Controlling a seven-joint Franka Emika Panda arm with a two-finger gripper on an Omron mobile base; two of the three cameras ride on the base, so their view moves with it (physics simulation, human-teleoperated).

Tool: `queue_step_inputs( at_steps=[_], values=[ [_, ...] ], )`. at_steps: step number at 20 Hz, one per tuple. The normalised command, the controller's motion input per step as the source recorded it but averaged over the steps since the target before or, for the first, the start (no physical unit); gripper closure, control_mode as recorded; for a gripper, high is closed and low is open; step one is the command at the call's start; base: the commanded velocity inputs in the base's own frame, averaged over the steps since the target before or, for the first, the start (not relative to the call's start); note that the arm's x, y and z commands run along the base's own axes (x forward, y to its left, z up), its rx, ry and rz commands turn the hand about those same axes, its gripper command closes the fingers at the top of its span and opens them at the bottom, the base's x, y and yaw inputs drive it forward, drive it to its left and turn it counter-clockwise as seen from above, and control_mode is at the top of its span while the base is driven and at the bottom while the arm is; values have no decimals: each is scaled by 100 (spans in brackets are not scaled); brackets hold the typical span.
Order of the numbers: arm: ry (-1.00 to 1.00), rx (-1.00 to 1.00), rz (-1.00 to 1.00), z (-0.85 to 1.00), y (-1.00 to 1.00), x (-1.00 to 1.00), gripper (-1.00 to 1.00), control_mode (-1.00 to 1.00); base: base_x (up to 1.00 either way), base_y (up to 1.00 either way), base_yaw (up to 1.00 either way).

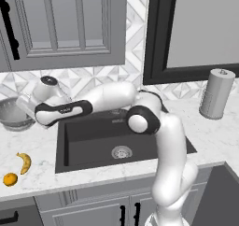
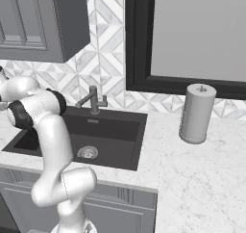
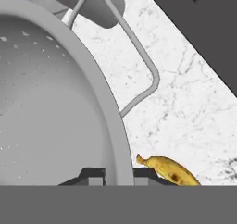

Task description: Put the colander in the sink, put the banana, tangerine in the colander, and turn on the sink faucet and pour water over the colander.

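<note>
Colander (image 1: 14, 114) sits on the bench (image 1: 42, 150) left of the sink (image 1: 93, 141), not yet moved. My gripper (image 3: 119, 176) is pinched narrow on its rim, one finger inside the bowl, one outside. Judgement: thin perforated metal, stiff, light, smooth and likely slippery; a one-sided rim hold may let it tilt or swing when lifted. The wire side handle (image 3: 143, 75) would be the alternative hold. Banana (image 3: 169, 170) lies on the bench just beside the rim; tangerine (image 1: 10, 179) near it.
</note>
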Motion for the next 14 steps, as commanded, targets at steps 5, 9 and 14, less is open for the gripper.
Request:
queue_step_inputs(
  at_steps=[5, 9, 14],
  values=[
    [0, 25, -6, 34, -70, -83, 100, -100, 0, 0, 0],
    [4, 18, -4, 43, -77, -65, 100, -100, 0, 0, 0],
    [18, 6, -7, 55, -67, -45, 100, -100, 0, 0, 0]
  ],
)
